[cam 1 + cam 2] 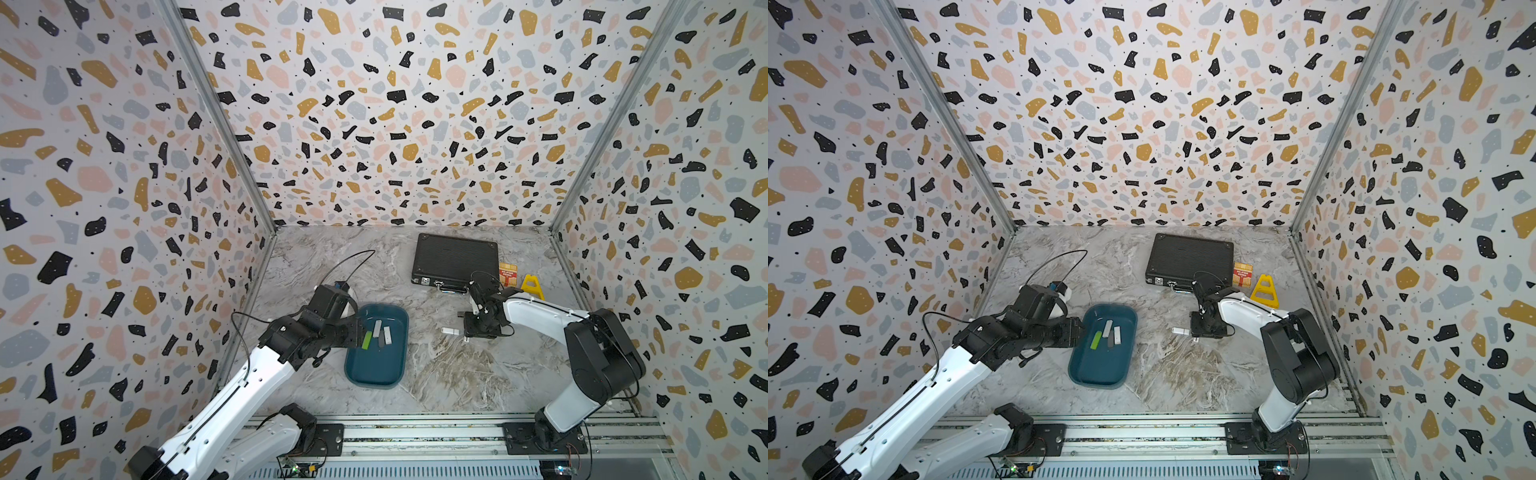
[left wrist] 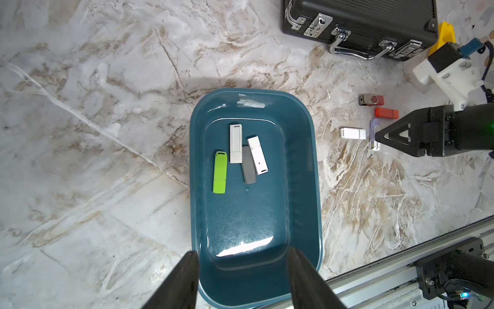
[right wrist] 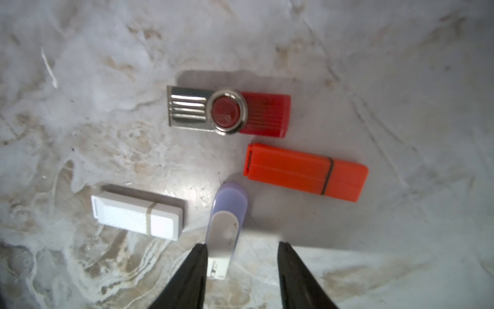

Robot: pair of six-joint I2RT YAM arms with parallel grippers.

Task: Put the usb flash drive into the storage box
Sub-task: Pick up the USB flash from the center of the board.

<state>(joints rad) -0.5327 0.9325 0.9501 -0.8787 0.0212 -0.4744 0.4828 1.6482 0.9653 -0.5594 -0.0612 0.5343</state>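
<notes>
The storage box is a dark teal tub near the table's middle left. A green stick, two white sticks and a grey one lie in it. My left gripper hangs open over the box's near end, holding nothing. On the table to the right lie a red swivel usb flash drive, an orange one, a white one and a lavender one. My right gripper is open low over the table. The lavender drive's end lies between its fingers, close beside one of them.
A black ribbed briefcase with metal latches lies at the back. A small red-and-yellow box and a yellow plastic stand sit to its right. Patterned walls close three sides, and a metal rail runs along the front.
</notes>
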